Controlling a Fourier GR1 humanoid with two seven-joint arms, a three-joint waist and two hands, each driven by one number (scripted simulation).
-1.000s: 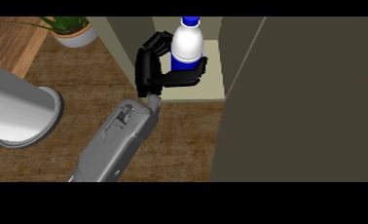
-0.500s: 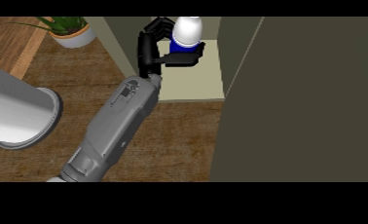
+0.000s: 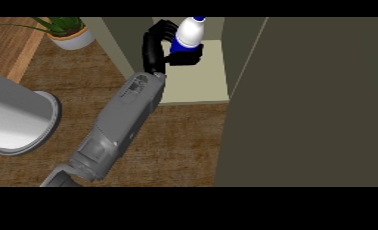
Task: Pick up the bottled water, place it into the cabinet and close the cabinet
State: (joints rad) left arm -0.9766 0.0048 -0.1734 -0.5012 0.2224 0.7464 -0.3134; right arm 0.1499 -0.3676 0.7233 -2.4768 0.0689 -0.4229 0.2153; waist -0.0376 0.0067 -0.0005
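Fingers of the black hand [image 3: 156, 49] curl round the bottled water [image 3: 187, 36] and hold it. Which arm it is I cannot tell for sure; it comes up from the lower left, so I take it as the left hand. The bottle is white with a blue band, and it stands almost upright, leaning a little. It is inside the cabinet [image 3: 133, 39], above the back part of the pale shelf [image 3: 193, 86], near the shelf's far edge. I cannot tell if the bottle's bottom touches the shelf, because the hand hides it. The grey forearm [image 3: 122, 114] stretches from the lower left over the front edge of the shelf. The cabinet door [image 3: 303, 104] is open and fills the right side as a big dark panel. A potted plant [image 3: 68, 33] sits on the wooden desk [image 3: 81, 74] near its far left corner. A big grey round thing [image 3: 22, 119] shows at the left edge of the desk. No other hand shows.
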